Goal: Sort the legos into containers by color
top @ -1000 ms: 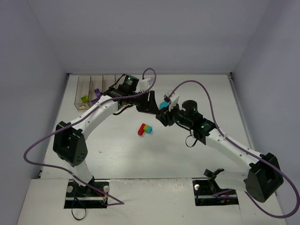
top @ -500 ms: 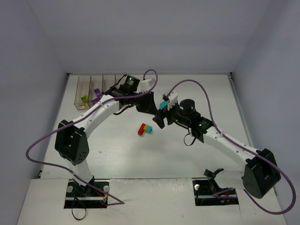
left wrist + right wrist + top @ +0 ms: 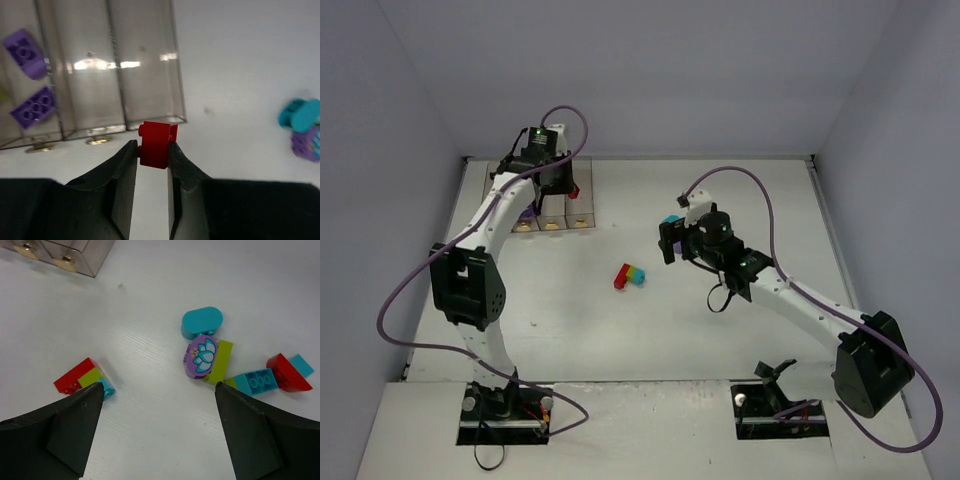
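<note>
Left hand: clamped on one red brick, held over the right-hand container, likely lined up for a drop into a bin. Right hand: jaws wide apart, empty, poised above loose legos, probably choosing the next. Left wrist view alone confirms the grip and details two purple bricks in one bin. Right wrist view alone shows the unsorted cluster.

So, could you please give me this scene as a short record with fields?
Left gripper: shut on red brick, above the containers
Right gripper: open, empty, above the table
In containers: two purple bricks, one lime brick
Loose on table: red-lime-teal stack; mixed cluster of teal, purple, lime and red pieces
</note>
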Controlling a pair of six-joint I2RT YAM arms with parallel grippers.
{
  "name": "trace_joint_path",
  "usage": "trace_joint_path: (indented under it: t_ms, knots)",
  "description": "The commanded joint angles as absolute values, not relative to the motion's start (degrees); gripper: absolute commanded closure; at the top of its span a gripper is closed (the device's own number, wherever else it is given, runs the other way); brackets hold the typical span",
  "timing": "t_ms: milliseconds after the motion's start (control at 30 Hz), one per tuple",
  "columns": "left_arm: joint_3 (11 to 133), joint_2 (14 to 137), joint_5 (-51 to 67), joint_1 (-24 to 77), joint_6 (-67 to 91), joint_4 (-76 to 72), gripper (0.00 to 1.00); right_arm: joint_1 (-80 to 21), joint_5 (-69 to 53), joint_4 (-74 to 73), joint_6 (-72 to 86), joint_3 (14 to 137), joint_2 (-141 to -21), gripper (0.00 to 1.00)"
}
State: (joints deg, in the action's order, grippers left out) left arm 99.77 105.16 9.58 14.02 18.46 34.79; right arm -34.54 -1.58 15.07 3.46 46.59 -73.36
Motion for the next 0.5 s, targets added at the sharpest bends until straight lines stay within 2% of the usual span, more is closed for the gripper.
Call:
trace_joint_path:
  t_ms: [0,267,467]
  knots:
    - [103.88,108.35,-4.21,12.48,16.17,33.4,0.92,-34.1,7.1,14.26,7.29,50.18,-74.88,0.11]
    - [111.87,119.43,-9.84,9.67,15.56,33.84,0.82,-32.78,10.99,10.72,10.9,53.61,-78.66,0.12]
    - [114.52,121.55,-10.37,8.26,16.0,34.37,0.72,-32.26,10.11,10.02,11.86,55.81,-81.73,0.12]
